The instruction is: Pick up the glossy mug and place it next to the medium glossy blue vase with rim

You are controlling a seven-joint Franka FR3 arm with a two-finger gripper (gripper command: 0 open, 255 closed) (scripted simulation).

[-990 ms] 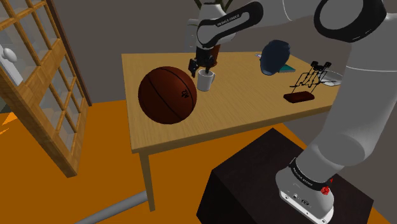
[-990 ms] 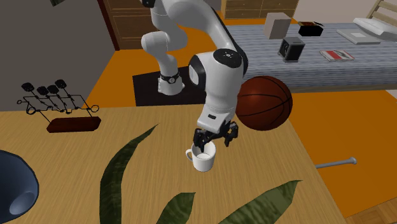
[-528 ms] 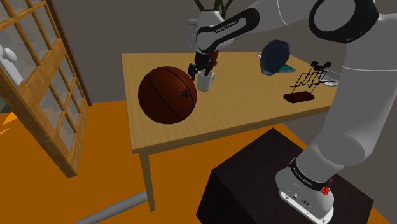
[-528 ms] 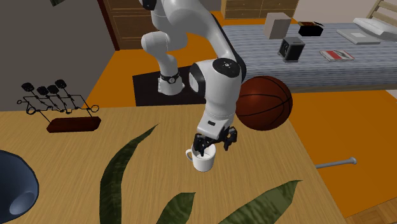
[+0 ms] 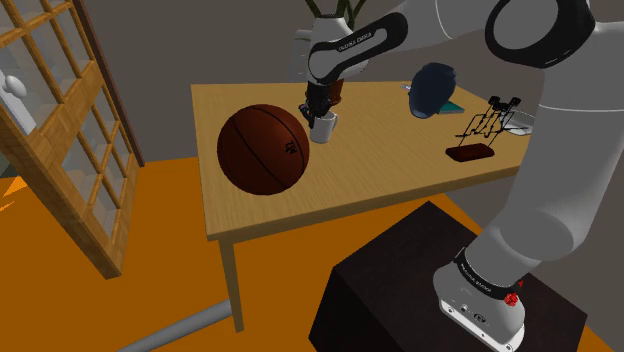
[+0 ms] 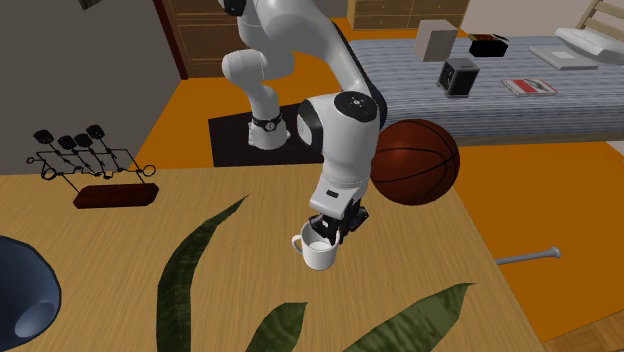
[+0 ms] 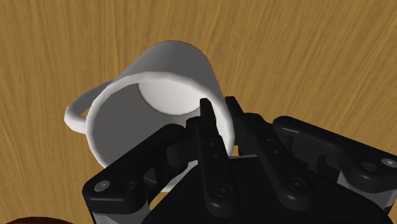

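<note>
End effector (image 6: pixel 328 232) pinches the rim wall of the white mug (image 6: pixel 319 255), which stands upright near the middle of the desk (image 5: pixel 260 215), just beside the basketball (image 5: pixel 264 149). Judged rigid, light, slick and breakable. The thin rim hold may slip, so a firm squeeze is advised.

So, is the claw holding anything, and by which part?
Yes: the claw clasps the white mug by its rim wall, one finger inside, one outside, on the side opposite the handle.

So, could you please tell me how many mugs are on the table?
1. The white mug stands upright on the wooden table near the basketball, with the tool clasping its rim. I see no other.
</note>
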